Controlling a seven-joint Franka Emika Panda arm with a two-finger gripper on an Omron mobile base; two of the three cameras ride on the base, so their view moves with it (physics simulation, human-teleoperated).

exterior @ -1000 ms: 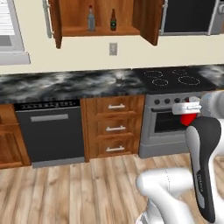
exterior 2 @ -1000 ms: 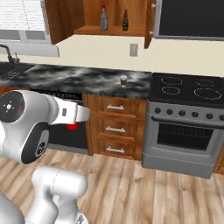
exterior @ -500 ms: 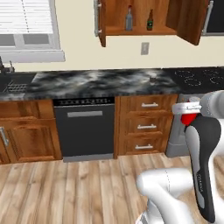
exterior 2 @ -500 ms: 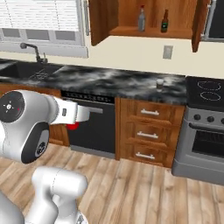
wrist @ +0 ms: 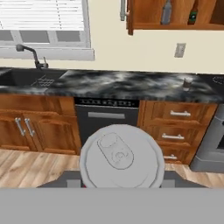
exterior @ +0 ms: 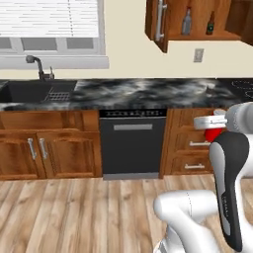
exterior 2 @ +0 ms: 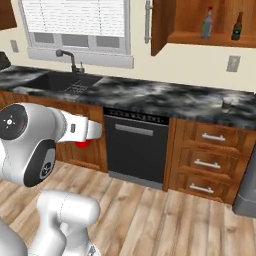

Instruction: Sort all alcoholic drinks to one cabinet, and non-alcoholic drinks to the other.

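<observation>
Nearest to us, our two-finger gripper (wrist: 121, 183) is clamped on the small plain red can (exterior: 213, 132), whose silver pull-tab top sits just ahead of the hand camera. Beyond it a black dishwasher (exterior: 132, 146) stands under the dark marbled counter (exterior: 148, 92). Farthest, on the open reddish-brown wall cabinet's (exterior 2: 192, 37) shelf, the grey glass bottle with a red cap (exterior 2: 207, 23) stands near the slimmer dark green beer bottle (exterior 2: 237, 27).

The can (wrist: 121, 158) has a smooth, matt grey metal top; its side (exterior: 213, 133) is plain red. Cabinets (exterior 2: 180, 17) are reddish-brown wood. The counter (exterior: 148, 92) below them is glossy marbled black stone. The floor (exterior: 74, 212) is pale wood planks.
</observation>
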